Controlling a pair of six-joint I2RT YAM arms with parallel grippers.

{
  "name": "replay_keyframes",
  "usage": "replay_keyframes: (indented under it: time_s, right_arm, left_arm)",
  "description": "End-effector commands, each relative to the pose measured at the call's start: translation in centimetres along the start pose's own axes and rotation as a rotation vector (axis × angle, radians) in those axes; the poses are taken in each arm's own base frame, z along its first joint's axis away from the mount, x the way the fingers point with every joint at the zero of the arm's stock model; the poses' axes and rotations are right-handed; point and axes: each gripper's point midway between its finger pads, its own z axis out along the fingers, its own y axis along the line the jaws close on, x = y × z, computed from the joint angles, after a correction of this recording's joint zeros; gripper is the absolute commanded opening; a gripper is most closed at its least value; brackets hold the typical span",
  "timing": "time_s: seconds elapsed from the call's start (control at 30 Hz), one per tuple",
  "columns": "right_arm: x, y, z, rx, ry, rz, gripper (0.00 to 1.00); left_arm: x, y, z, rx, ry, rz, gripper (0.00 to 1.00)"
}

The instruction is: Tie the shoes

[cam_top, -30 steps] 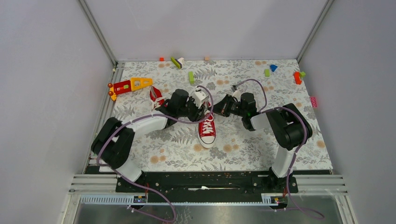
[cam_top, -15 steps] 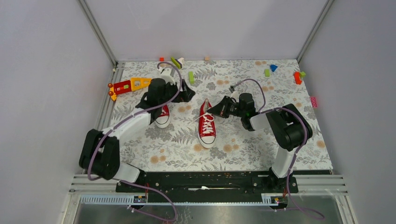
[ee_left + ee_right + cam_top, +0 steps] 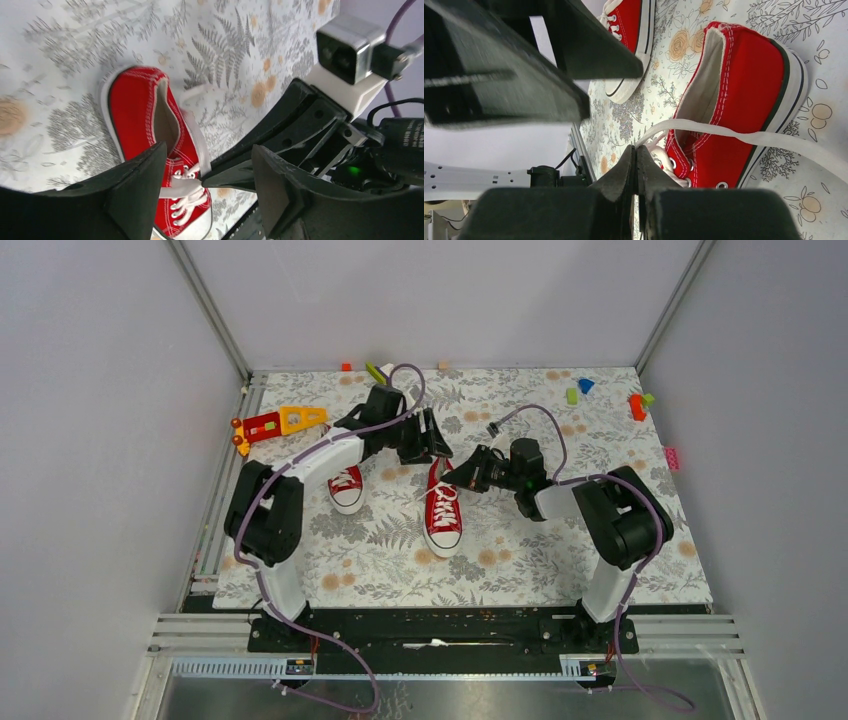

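Two red shoes with white laces lie on the floral mat. One shoe (image 3: 443, 525) is in the middle, the other shoe (image 3: 346, 492) to its left. My right gripper (image 3: 447, 478) is shut on a white lace (image 3: 724, 135) of the middle shoe (image 3: 734, 95), low beside its opening. The left gripper (image 3: 432, 443) hovers open just behind that shoe's heel. In the left wrist view the shoe (image 3: 135, 110) lies below the left gripper (image 3: 207, 160), whose wide-apart fingers (image 3: 135, 195) frame the right gripper's tip and the pinched lace (image 3: 182, 187). Nothing is held between them.
A red-and-yellow toy piece (image 3: 280, 422) lies at the back left. Small blocks are scattered along the back edge: a green one (image 3: 572, 396), a blue one (image 3: 585, 385), a red one (image 3: 636, 405). A pink block (image 3: 671, 457) sits at the right edge. Grey walls enclose the mat.
The left arm left the middle shoe, swung out to the back left with its jaws opening, then came back to the shoe's heel. The right gripper stayed shut on the lace.
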Motion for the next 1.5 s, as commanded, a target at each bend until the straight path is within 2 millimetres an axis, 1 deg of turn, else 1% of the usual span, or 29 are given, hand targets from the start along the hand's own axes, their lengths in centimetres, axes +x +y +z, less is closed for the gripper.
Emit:
replay_keyframes:
  time_s: [0.0,0.13,0.27,0.43,0.53,0.63,0.67,0.77,0.83,0.9,1.0,1.17,1.27,1.37,1.47]
  right_arm:
    - [-1.4,2.7,0.1,-0.062,-0.027,-0.089,0.0]
    - [-1.3,3.1,0.0,-0.07,-0.026,-0.096,0.0]
    - [-1.2,3.5,-0.1,-0.08,-0.026,-0.106,0.0]
    - [-1.1,3.8,-0.1,-0.089,-0.024,-0.113,0.0]
    - [-1.1,3.9,-0.1,-0.093,-0.024,-0.117,0.0]
    - [-1.0,3.9,0.0,-0.093,-0.02,-0.116,0.0]
    - [-0.9,3.9,0.0,-0.093,-0.019,-0.115,0.0]
    - [-1.0,3.7,0.0,-0.085,-0.02,-0.114,0.0]
    - [-1.0,3.5,0.0,-0.078,-0.022,-0.112,0.0]
    - [-0.9,3.3,0.0,-0.069,-0.022,-0.106,0.0]
    - [-0.9,3.0,0.0,-0.063,-0.025,-0.099,0.0]
    - [-1.2,2.8,-0.1,-0.056,-0.033,-0.089,0.0]
    - [-1.1,2.6,-0.1,-0.054,-0.031,-0.084,0.0]
    - [-1.2,2.5,-0.1,-0.052,-0.032,-0.076,0.0]
    - [-1.3,2.5,-0.2,-0.056,-0.037,-0.071,0.0]
  left_arm:
    - [1.1,-1.9,0.2,0.028,0.087,-0.044,0.62]
    - [1.6,-1.5,0.7,0.023,0.11,-0.07,0.57]
    - [2.2,-1.8,1.2,0.032,0.136,-0.069,0.56]
    - [3.1,-1.1,2.0,0.017,0.17,-0.084,0.52]
    - [3.1,-1.0,2.4,0.02,0.18,-0.091,0.46]
    - [3.1,-1.2,2.7,0.027,0.187,-0.093,0.36]
    - [3.0,-1.3,2.7,0.031,0.187,-0.092,0.32]
    - [2.7,-1.2,2.6,0.027,0.176,-0.085,0.15]
    - [2.3,-0.8,2.2,0.014,0.154,-0.079,0.07]
    - [1.6,-0.9,1.5,0.021,0.123,-0.067,0.06]
    - [1.0,-0.5,0.3,0.022,0.08,-0.06,0.0]
    - [0.8,0.7,-1.3,-0.008,0.023,-0.059,0.0]
    - [1.0,1.0,-1.8,0.001,-0.006,-0.061,0.07]
    - [1.4,1.4,-2.2,-0.003,-0.018,-0.064,0.11]
    - [1.8,2.0,-2.5,-0.017,-0.017,-0.068,0.13]
